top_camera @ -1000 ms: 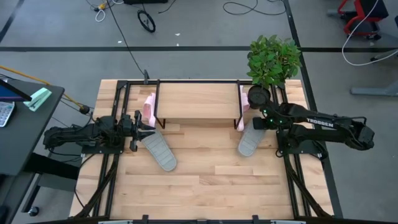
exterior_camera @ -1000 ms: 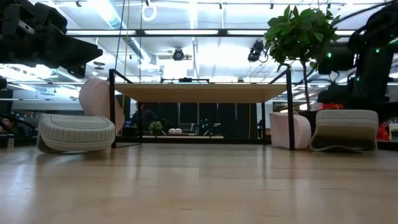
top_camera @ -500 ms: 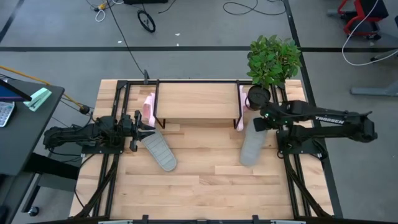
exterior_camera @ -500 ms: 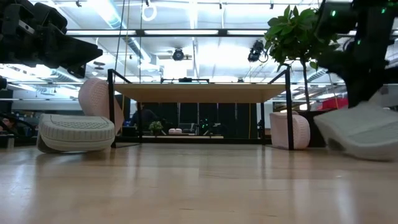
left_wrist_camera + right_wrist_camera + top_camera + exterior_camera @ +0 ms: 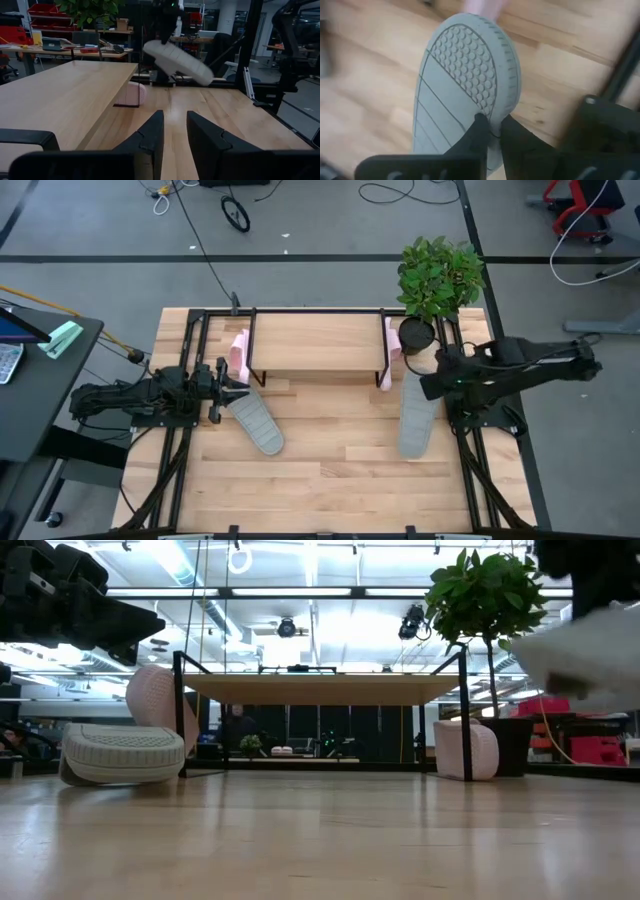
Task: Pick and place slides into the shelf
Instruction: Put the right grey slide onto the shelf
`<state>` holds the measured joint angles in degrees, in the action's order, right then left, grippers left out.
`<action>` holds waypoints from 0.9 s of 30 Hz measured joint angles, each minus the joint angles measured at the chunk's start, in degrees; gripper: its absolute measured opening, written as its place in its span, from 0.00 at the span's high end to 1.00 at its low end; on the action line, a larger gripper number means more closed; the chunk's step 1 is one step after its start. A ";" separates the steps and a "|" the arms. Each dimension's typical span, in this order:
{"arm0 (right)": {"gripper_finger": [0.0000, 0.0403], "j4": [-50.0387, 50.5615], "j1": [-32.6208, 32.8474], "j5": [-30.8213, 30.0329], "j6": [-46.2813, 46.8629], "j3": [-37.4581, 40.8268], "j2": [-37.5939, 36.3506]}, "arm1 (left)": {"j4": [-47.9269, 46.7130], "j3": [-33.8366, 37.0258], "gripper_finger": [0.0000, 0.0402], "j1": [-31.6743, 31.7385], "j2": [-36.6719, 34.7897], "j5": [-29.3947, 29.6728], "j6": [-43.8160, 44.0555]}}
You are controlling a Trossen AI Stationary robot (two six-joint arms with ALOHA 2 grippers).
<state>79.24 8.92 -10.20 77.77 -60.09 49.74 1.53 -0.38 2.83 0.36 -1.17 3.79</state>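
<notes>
Right arm (image 5: 432, 383) holds grey slide (image 5: 415, 422) aloft.

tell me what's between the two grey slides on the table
In the high view, only bare tabletop lies between the left grey slide and the one raised in the right claw.

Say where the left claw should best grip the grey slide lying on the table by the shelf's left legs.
Probably the heel edge nearest the left claw: the grey slide lies sole up, angled away from it, so a low approach from the table's left can pinch the rim.

High view straight down, low view table-level; both share shelf (image 5: 316, 342)
</notes>
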 joint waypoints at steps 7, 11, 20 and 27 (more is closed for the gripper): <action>0.93 -9.28 10.77 -5.32 -4.59 -9.47 6.37 | 0.45 0.00 0.79 0.00 0.00 0.00 0.33; 0.93 -16.75 13.60 -10.88 -15.92 -15.92 12.18 | 0.83 0.00 0.80 -0.02 0.00 -0.09 1.67; 0.93 -17.64 13.02 -33.58 -54.21 -34.32 25.40 | 3.50 0.02 0.78 0.00 0.00 -0.24 2.01; 0.93 -24.46 12.94 -56.93 -83.27 -38.87 30.06 | 4.25 0.02 0.79 0.00 0.00 -0.15 2.01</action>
<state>54.78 21.87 -67.13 -5.50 -98.97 79.80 5.78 -0.36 2.83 0.36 -1.32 5.80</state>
